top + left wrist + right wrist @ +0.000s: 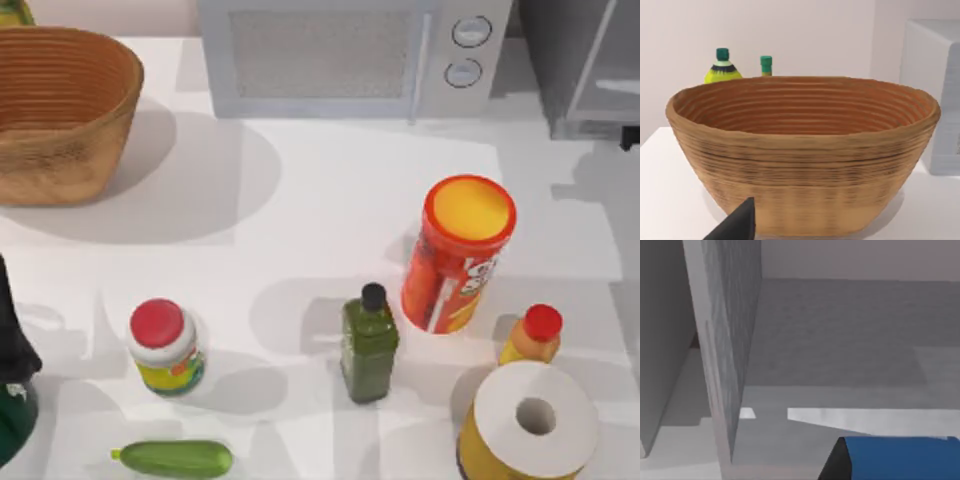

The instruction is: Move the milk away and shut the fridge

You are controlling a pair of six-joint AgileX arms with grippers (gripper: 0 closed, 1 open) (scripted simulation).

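The milk, blue top at lower right of the right wrist view, sits against the right tool beside the fridge door; grip unclear. Light, crushable carton: hold its flat sides.

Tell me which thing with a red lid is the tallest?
The orange chips can, standing right of the green bottle. Its red-rimmed lid rises well above the red-capped white jar and the little orange bottle.
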